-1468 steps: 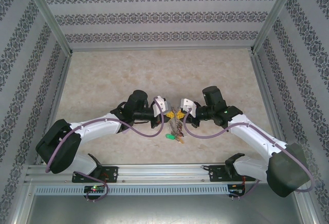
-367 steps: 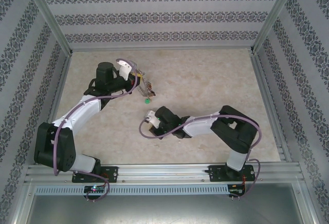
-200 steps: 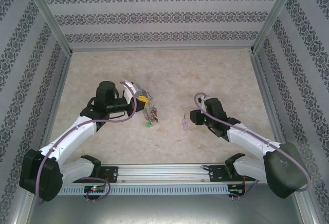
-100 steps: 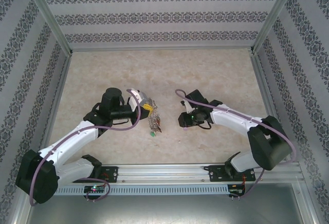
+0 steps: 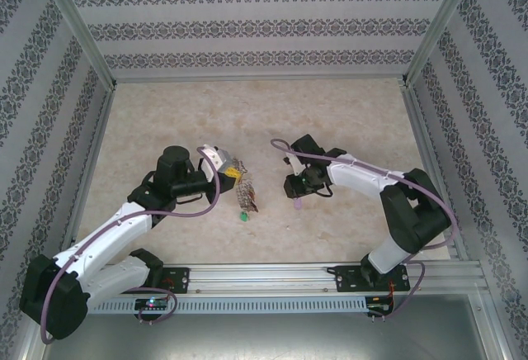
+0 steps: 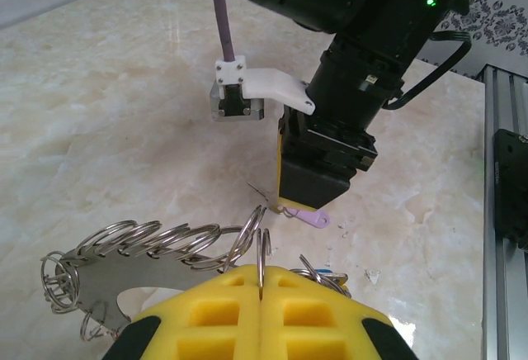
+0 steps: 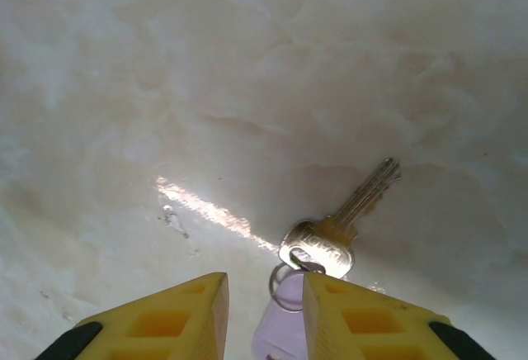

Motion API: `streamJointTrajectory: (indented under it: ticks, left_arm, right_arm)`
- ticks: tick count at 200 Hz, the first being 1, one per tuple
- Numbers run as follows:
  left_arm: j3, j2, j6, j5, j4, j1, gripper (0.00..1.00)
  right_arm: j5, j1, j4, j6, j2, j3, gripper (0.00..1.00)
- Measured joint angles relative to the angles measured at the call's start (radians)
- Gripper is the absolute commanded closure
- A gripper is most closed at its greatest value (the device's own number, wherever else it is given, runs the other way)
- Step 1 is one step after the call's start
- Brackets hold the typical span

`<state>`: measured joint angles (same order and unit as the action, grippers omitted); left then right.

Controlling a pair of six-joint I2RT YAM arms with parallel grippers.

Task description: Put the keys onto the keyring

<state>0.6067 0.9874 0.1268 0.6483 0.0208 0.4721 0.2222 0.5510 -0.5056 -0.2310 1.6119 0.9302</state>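
Two sets of jaws to watch! Up close, the left gripper (image 6: 261, 281) is clenched tight on the keyring (image 6: 140, 271), its wire loops (image 6: 165, 236) fanning out just past the fingertips. A cluster of keys (image 5: 245, 203) dangles beneath, so those look threaded already. Straight ahead of those jaws, the right gripper (image 7: 264, 294) stands part-way apart, straddling the lilac key (image 7: 282, 331). Pinching or merely bracketing, I can't tell. Its metal blade pokes out beyond the tips over the table (image 7: 247, 63). My read: the lilac one remains, needing a free loop.
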Motion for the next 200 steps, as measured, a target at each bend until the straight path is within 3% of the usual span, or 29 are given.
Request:
streamJointTrajectory:
  ticks: [126, 200]
  left_arm:
    - [-0.007, -0.001, 0.000, -0.011, -0.003, 0.000, 1.00]
    - [-0.007, -0.001, 0.000, -0.018, -0.003, 0.000, 1.00]
  right_arm:
    - [0.031, -0.032, 0.033, -0.036, 0.132, 0.062, 0.71]
    - [0.007, -0.052, 0.056, -0.116, 0.058, -0.023, 0.70]
